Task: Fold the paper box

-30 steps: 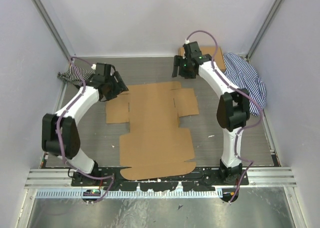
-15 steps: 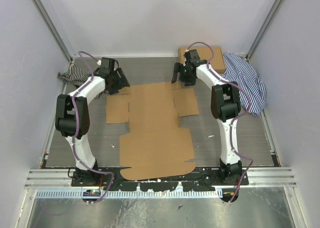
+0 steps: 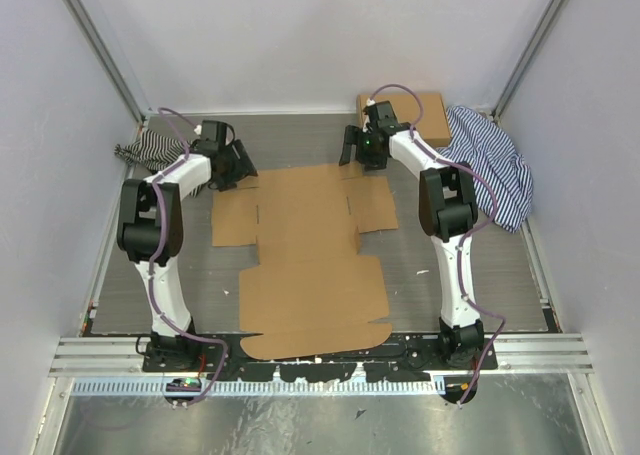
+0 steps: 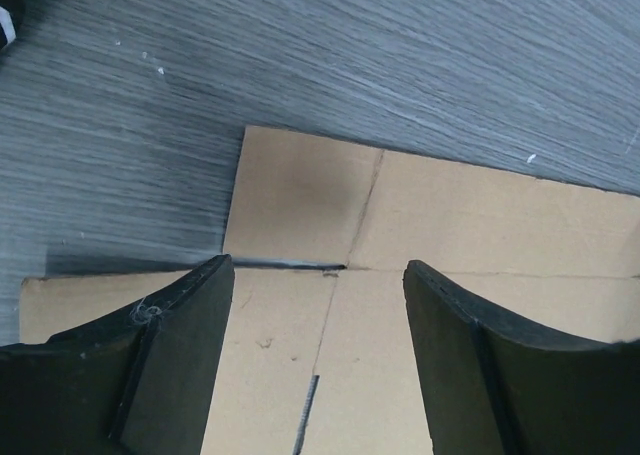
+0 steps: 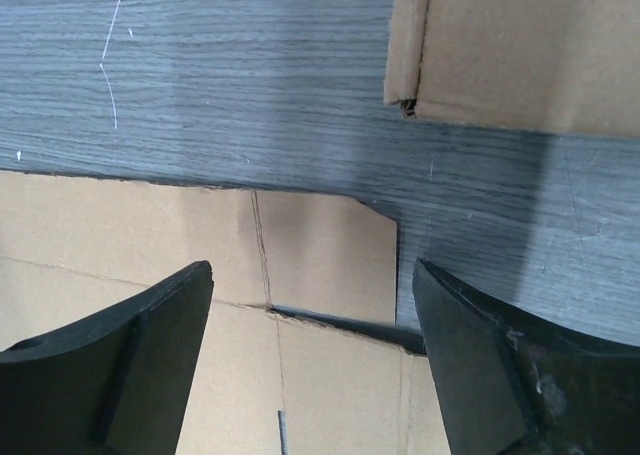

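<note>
i see the paper box [image 3: 310, 255] lying flat and unfolded on the grey table [image 3: 430, 265]: plain brown cardboard, unprinted. its long middle run of panels reaches from the near edge between the arm bases toward the far side, side flaps stick out left and right, and slits and crease lines cross it. in the left wrist view a small corner flap [image 4: 300, 195] sits beyond a slit, creased off from the panel beside it. the left gripper [image 4: 318, 275] hovers over the sheet's far left corner, fingers spread wide, gripping nothing. the right gripper [image 5: 312, 275] hangs over the far right corner, likewise spread and free. beyond it a second cardboard box [image 3: 415, 110] sits closed by the back wall, its contents hidden from me, just beside a blue striped cloth [image 3: 495, 165]. a dark striped cloth [image 3: 145, 150] lies far left.
</note>
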Robot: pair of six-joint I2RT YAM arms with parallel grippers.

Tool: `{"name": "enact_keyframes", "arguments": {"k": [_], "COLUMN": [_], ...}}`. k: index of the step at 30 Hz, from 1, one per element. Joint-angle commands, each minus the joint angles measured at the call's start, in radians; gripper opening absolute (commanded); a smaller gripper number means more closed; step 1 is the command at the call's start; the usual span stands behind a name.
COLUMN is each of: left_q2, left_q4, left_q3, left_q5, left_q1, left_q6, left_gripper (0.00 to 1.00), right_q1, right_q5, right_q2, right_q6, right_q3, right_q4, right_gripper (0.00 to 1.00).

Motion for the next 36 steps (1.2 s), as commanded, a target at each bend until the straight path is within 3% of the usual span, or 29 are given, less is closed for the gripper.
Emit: {"name": "enact_keyframes", "arguments": {"k": [1,12,27,36], "left_q2": [0.034,0.084,0.076,0.148], "left_q4": [0.047,0.084,0.044,0.093], "left_q3": [0.032,0.027,0.076,0.093], "left_q5": [0.016,0.043,-0.082,0.014], "left_q1": [0.013,0.014,0.014,0.014], "left_q6": [0.022,0.014,0.093,0.076], "left_gripper": [0.75,0.71,0.71,0.67], "right_q1": [0.007,0.022,0.023,0.025], "right_q5": [0.0,-0.01,0.033,0.02], "right_q2": [0.016,0.026,0.041,0.051], "right_q6": [-0.033,-0.059,-0.062,-0.065], "right_q3": [0.023,0.008,0.011,0.01], "right_q4": [0.026,0.017,-0.014,-0.017], "right_gripper": [0.86,0.83,0.81,0.8]}}
